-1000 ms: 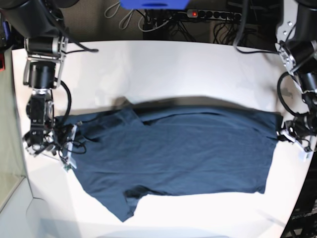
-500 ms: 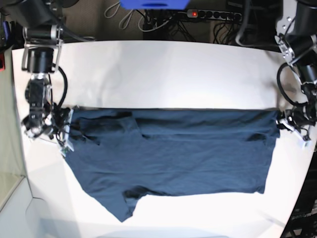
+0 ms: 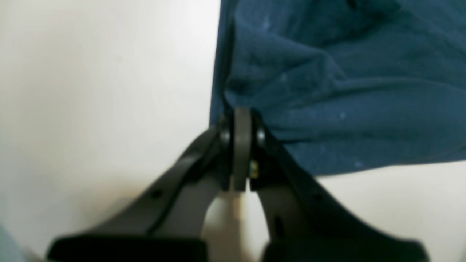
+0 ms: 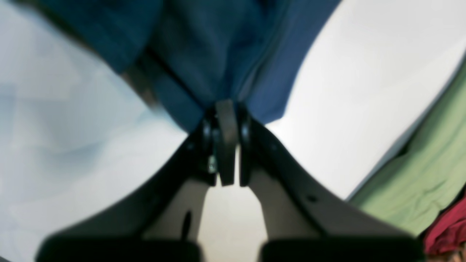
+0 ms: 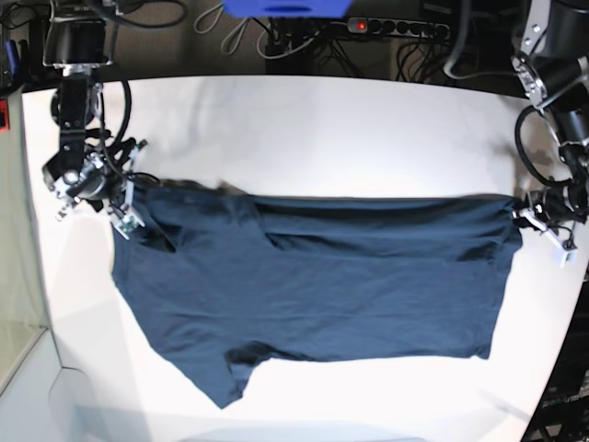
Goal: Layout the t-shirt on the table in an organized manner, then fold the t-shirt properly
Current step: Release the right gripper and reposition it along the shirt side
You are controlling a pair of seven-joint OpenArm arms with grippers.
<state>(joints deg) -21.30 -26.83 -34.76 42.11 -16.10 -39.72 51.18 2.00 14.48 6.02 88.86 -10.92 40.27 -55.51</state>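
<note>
In the left wrist view, the left tool was pinched tight on an edge of the one dark blue t-shirt, over the white surface.

In the right wrist view, the right tool was clamped on another bit of the same shirt. Beside the surface lay one green cloth and something red.

In the base view, both tools had carried the shirt's top edge farther back than a moment before, pulling it straighter. The shirt lay spread but crooked, so laying out looked unfinished. I counted one shirt, two tools, one surface.
</note>
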